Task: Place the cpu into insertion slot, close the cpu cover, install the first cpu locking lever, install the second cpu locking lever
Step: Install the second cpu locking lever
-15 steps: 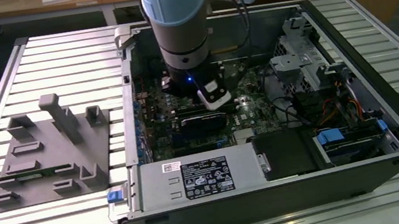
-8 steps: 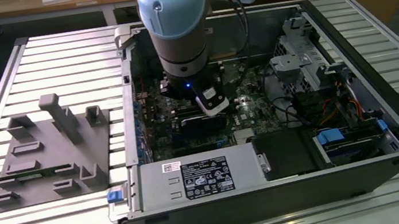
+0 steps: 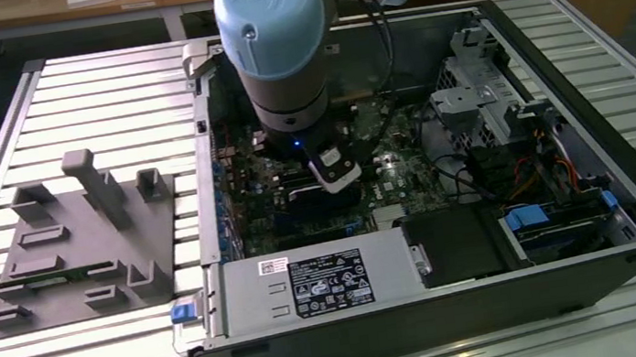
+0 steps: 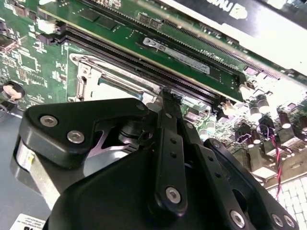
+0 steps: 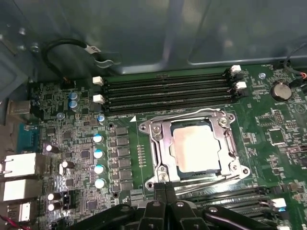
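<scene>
1 cpu [image 5: 196, 148] sits under the cpu cover [image 5: 160, 143]; my clenched end effector [image 5: 165, 188] could slip off the edge.

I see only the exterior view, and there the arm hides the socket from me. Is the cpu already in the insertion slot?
Observer: Yes. In the first wrist view the cpu lies flat in the insertion slot, grey face up.
Operator: And the cpu cover, is it up or down?
Observer: Down. The cpu cover lies around the cpu, and the cpu's face shows through its window.
Operator: Where is the gripper now?
Observer: The gripper is close at the cover's edge, near one corner of it. Whether the levers are locked, I cannot tell.
</scene>
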Motion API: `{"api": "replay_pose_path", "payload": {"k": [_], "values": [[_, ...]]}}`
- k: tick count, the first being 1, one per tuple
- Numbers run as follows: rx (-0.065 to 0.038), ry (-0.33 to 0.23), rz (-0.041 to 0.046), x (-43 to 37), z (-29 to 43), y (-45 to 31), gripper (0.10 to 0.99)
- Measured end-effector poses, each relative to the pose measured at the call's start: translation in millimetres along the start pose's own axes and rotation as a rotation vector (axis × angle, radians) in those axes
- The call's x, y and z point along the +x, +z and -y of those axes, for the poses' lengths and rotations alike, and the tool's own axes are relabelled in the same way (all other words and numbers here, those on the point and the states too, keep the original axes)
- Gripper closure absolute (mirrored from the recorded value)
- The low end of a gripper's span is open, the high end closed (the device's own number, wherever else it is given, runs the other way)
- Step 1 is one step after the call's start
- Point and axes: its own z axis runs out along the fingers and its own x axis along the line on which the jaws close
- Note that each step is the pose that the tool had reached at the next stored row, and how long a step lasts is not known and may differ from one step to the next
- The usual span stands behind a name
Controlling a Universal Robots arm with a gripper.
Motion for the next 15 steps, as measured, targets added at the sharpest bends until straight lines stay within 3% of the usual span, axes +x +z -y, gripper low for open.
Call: {"api": "replay_pose_path", "payload": {"k": [5,15], "values": [[-0.016,0.002,-0.002,3.3,2.2,4.6,0.98],[-0.021,0.002,-0.0029,10.9,3.4,10.8,0.98]]}}
